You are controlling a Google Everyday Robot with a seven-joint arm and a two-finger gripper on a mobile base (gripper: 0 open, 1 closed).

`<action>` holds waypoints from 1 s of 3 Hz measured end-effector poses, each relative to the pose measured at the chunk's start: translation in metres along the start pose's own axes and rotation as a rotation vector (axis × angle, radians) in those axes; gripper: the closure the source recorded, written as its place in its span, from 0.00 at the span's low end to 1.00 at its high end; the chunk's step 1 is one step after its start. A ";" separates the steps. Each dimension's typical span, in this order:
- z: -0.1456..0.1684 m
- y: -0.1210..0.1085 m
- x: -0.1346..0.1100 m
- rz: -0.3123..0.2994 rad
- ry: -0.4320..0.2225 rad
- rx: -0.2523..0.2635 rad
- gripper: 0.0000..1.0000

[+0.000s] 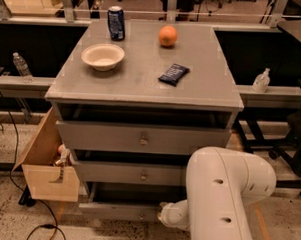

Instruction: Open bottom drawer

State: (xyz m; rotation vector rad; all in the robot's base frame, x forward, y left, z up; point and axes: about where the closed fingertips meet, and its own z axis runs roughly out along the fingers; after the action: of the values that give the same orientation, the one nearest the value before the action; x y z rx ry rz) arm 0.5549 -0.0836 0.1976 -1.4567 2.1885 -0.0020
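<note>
Nearest to us, the white arm fills the lower right and reaches down and left. Its gripper sits low at the front of the grey cabinet, against the right end of the bottom drawer. The arm's own bulk covers the gripper, which is closed, so we cannot tell whether it has hold of anything.

The bottom drawer is the lowest, slimmest front. Its panel stands a little forward of the one above, with a dark gap over it, so we judge it partly out. We can make out its knob, which is just left of the gripper.

To do this step well, we want a straight, level pull toward the robot's base, in line with the drawer's travel. A pull that drifts sideways or upward could jam the drawer or slip off the small knob. The tan cardboard box, just beside the cabinet's lower left, is off that line.

Above are the middle drawer and the top drawer, both untouched. Farther back on the cabinet top are a bowl, a dark packet, an orange and a can, all well apart from the work.
</note>
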 end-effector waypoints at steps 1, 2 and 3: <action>0.000 0.000 0.000 0.000 0.000 0.000 0.85; 0.000 0.000 0.000 0.000 0.000 0.000 0.62; 0.000 0.000 0.000 0.000 0.000 0.000 0.39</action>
State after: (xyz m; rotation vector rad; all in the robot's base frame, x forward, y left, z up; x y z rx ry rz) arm 0.5548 -0.0835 0.1975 -1.4568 2.1885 -0.0018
